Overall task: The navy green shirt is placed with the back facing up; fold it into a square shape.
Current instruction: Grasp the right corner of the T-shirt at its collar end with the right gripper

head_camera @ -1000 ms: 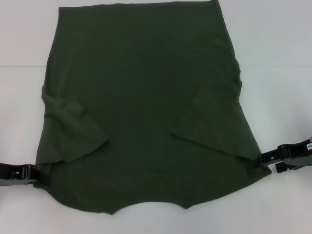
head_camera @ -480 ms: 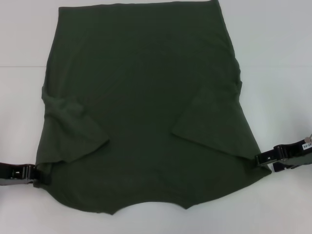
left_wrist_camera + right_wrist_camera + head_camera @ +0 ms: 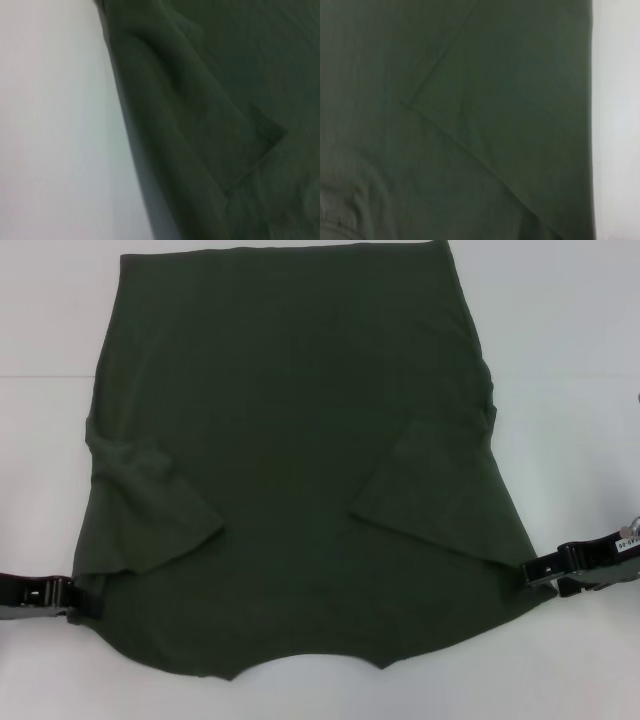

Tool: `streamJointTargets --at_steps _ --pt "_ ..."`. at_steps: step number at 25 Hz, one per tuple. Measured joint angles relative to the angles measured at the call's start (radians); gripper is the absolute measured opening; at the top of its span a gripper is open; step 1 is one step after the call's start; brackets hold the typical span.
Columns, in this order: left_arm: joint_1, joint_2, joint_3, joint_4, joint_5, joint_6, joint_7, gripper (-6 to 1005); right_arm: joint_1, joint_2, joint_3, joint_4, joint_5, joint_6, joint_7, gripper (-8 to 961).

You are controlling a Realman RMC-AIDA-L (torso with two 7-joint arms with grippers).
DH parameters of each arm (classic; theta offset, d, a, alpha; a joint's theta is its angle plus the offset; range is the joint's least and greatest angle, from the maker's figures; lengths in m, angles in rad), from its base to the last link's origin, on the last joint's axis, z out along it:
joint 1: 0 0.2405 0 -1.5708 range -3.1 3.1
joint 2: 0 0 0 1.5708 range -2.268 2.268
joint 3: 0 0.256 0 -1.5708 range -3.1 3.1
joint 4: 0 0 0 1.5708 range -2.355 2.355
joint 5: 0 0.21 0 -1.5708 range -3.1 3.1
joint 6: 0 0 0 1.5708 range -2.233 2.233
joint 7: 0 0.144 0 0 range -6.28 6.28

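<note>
Navy green shirt (image 3: 300, 440) lies spread plain side up on the white worktop (image 3: 570, 360), both sleeves folded inward. My left end effector (image 3: 92, 602) sits at its near left corner and my right end effector (image 3: 528, 573) at its near right corner; whether either grips cloth I cannot tell.

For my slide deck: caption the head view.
Green shirt lies flat, sleeves folded in; left gripper and right gripper at its near corners.
</note>
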Motion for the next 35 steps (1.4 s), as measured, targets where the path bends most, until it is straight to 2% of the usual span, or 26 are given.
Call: streamJointTargets --at_steps 23,34,35 --pt "0.002 0.0 0.0 0.0 0.0 -0.003 0.008 47 0.042 0.048 0.0 0.001 0.002 0.007 -0.007 857" --pt "-0.002 0.0 -0.002 0.0 -0.002 -0.006 0.008 47 0.036 0.045 0.001 -0.011 0.003 0.021 0.009 816" --pt "-0.002 0.0 -0.002 0.0 -0.002 -0.006 0.008 47 0.037 0.044 0.001 -0.009 0.003 0.021 0.009 779"
